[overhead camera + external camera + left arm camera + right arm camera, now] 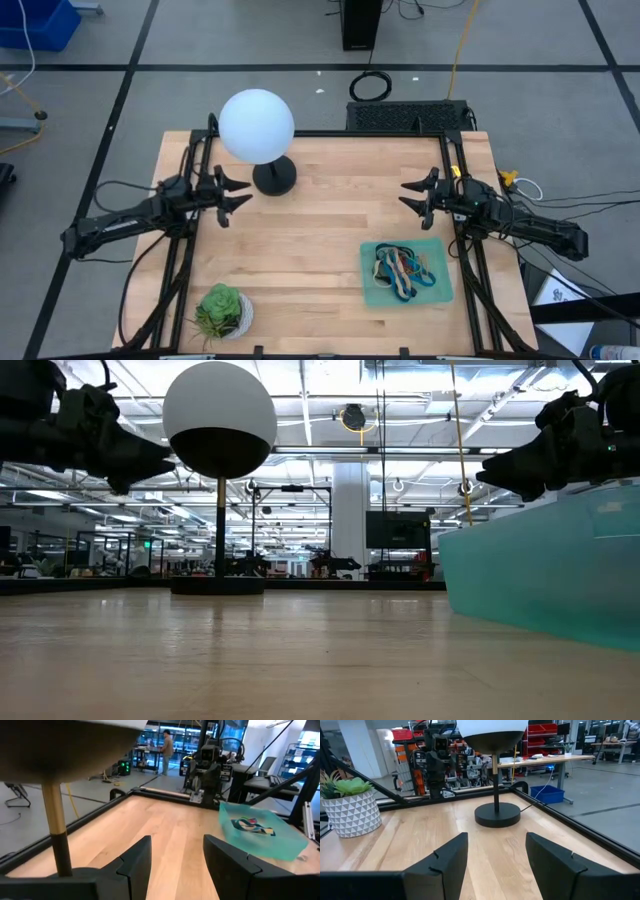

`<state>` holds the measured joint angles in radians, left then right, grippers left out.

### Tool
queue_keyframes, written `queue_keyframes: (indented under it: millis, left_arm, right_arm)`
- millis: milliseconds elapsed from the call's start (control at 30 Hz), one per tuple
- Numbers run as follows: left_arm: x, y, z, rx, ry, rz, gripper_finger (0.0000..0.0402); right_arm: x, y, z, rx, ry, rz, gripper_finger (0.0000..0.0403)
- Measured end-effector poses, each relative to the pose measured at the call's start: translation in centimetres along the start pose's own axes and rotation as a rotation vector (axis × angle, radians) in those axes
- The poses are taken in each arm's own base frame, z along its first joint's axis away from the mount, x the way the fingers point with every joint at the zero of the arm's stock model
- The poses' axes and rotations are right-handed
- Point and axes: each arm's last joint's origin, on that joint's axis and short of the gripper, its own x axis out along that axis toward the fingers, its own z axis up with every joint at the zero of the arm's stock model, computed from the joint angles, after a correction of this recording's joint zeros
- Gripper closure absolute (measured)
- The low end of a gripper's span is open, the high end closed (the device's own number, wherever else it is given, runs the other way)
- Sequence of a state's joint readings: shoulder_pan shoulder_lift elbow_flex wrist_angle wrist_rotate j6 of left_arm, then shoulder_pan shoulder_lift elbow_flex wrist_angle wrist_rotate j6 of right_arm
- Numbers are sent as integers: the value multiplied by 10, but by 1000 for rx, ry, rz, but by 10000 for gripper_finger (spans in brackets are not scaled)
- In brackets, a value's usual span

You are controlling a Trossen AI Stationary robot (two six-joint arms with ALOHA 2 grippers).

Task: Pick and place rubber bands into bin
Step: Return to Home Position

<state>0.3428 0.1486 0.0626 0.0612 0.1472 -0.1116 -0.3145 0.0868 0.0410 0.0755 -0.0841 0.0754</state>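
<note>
Mint-green translucent plastic bin (443, 296) cradles multicoloured rubber bands (403, 270) | right gripper (403, 194) near it, left gripper (249, 192) well apart, both agape, empty | risk: springy heap may creep over the low rim.

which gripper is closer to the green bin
Right. The right gripper hangs open close to the bin, on its side of the table; the left gripper is across the table, beside the lamp.

- A robotics lab in an open industrial hall is indicated by a rail-framed wooden table (320, 200) on a taped concrete floor (250, 40).
- Strip ceiling lights (330, 380) are seen overhead.
- Red storage bins (542, 732), a workbench (555, 759) and a person (165, 750) among equipment carts are visible beyond.
</note>
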Motion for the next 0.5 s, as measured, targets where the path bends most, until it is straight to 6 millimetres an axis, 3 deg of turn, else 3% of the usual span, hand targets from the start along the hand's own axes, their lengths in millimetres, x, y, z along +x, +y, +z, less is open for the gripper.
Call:
queue_keyframes:
  millis: [500]
  left_arm:
    - [2,3,-16,-22,30,23,215]
  right_arm:
    - [0,0,-1,3,6,-1,207]
